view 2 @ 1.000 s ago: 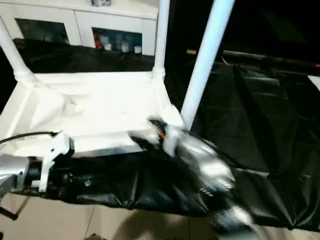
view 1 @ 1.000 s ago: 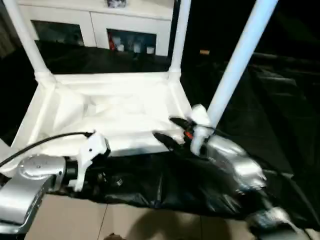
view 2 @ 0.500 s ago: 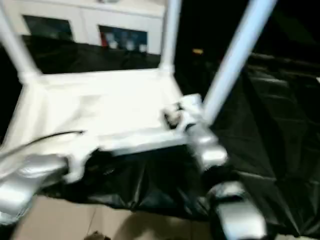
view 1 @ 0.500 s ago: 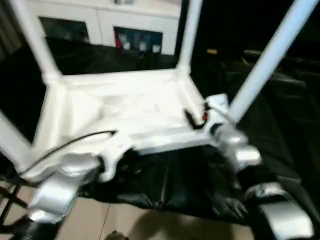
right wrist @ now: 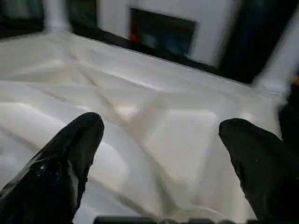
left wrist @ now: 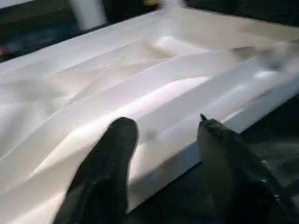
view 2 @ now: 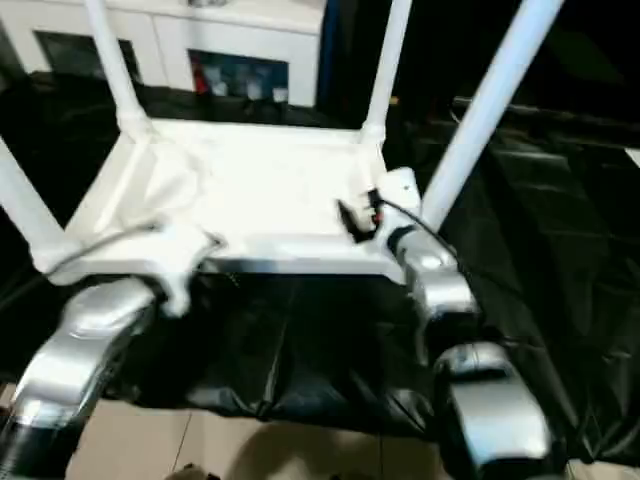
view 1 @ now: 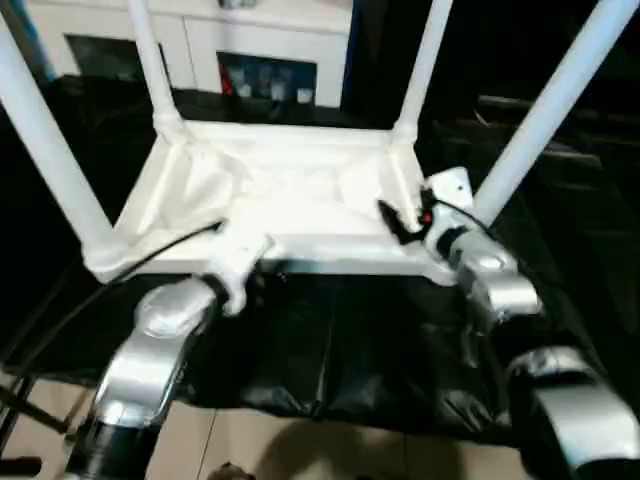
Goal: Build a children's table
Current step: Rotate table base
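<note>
Lying upside down on black sheeting (view 1: 330,350), table top (view 1: 290,200) with 4 legs up, long axis crosswise. Left gripper (left wrist: 163,140) half open, empty, at near rim; right gripper (right wrist: 159,135) wide open, empty, nearer right-front leg (view 1: 545,110).

surface: a low platform draped in a black plastic sheet (view 1: 330,350), creased and glossy, hanging down over the near edge.
floor: beige tiles (view 1: 260,445) just below the sheet's near hem.
on the sheet: the children's table (view 1: 290,200), lying upside down, ribbed underside of the top facing up.
table legs: four white tubes rising from the corner sockets of the top, one (view 1: 545,105) at the near right corner leaning outward.
sheet beyond the table: black folds (view 2: 560,170) spreading to the right of the top, bare.
</note>
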Controlling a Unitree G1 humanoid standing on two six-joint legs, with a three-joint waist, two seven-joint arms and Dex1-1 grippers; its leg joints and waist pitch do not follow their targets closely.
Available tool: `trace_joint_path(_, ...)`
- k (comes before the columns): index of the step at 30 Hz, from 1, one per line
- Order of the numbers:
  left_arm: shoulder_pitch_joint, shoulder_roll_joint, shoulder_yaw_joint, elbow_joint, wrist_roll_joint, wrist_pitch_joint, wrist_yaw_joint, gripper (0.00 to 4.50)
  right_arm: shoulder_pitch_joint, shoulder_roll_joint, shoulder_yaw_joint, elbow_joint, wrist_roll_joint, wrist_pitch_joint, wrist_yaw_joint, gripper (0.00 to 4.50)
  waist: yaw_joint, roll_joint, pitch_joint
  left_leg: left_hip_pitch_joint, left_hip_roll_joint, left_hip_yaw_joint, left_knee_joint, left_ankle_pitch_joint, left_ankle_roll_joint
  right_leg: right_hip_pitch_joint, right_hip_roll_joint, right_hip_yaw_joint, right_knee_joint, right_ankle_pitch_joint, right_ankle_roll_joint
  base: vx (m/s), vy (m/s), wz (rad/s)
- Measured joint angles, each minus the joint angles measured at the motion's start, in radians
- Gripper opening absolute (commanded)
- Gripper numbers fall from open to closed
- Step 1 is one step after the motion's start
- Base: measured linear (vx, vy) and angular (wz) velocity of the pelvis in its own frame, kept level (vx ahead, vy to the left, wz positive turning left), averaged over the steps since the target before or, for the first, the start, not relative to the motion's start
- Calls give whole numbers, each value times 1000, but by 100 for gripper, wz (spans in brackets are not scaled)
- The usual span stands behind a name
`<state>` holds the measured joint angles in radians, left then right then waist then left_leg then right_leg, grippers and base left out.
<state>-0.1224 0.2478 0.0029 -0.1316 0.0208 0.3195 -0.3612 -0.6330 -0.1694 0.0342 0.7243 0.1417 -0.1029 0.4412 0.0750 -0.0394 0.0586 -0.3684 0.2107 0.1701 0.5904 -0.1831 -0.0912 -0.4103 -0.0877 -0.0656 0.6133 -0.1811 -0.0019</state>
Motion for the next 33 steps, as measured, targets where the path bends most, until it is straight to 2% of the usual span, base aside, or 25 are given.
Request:
trace_joint_path(2, 55, -43, 104, -1, -4, -74, 118, 305, 74, 1, 25, -93, 23, 15, 44, 450, 1, 0, 0, 0, 2, 0, 0, 0, 0, 0, 0, 0, -1, 0, 0, 0, 0, 0)
trace_joint_path(5, 81, -82, 249, 2, -2, -155, 284, 306, 166, 1, 59, -187, 23, 30, 61, 450, 11, 0, 0, 1, 2, -1, 1, 0, 0, 2, 1, 0, -2, 0, 1, 0, 0, 0)
trace_joint_path(8, 81, -99, 317, 0, 3, -207, 360, 327, 211, -11, 75, -267, 25, 63, 86, 450, 15, 1, 1, 1, 2, -1, 1, 0, 0, 3, 1, 2, -3, -1, 4, 0, 0, 0)
trace_joint_path(11, 90, -117, 325, 0, 18, -257, 409, 353, 272, -27, 93, -372, 22, 102, 96, 450, 17, -1, -1, 1, 2, -2, 1, 0, 0, 4, 2, 2, -3, -3, 6, 0, 0, 0)
trace_joint_path(13, 89, -117, 327, 1, 16, -284, 422, 353, 324, -47, 93, -429, 23, 143, 102, 450, 17, -1, -1, 1, 2, -3, 1, 0, 0, 5, 2, 2, -4, -3, 7, 0, 0, 0)
trace_joint_path(14, 82, -113, 329, 9, 11, -296, 420, 379, 348, -61, 92, -446, 26, 165, 106, 450, 15, -1, -1, 0, 2, -3, 1, 0, 0, 4, 2, 2, -4, -3, 6, 0, 0, 0)
trace_joint_path(16, 64, -103, 334, 40, -1, -313, 416, 386, 377, -80, 92, -479, 27, 195, 112, 450, 14, -1, -1, 0, 2, -3, 0, 0, 0, 4, 2, 2, -3, -2, 6, 0, 0, 0)
trace_joint_path(21, -48, -37, 357, 202, -40, -327, 379, 419, 411, -98, 91, -569, 52, 269, 117, 450, 6, 0, -1, 1, 1, -5, 0, 0, 0, 4, 7, 3, -3, -2, 6, 0, 0, 0)
trace_joint_path(25, -116, 27, 361, 316, -49, -326, 332, 441, 447, -137, 92, -639, 68, 356, 151, 450, 12, 0, -1, 1, 2, -5, -1, 0, -1, 4, 7, 3, -4, -2, 5, 0, 0, 0)
trace_joint_path(30, -184, 77, 399, 456, -87, -337, 321, 441, 502, -213, 92, -729, 105, 430, 223, 450, 14, 0, -1, 1, 1, -4, -1, 0, -1, 4, 7, 3, -4, -1, 4, 0, 0, 0)
trace_joint_path(33, -240, 108, 415, 568, -158, -357, 202, 441, 516, -253, 90, -749, 103, 471, 231, 450, 15, -1, -1, 2, 1, -5, 0, 0, -1, 4, 7, 3, -3, -1, 5, 0, 0, 0)
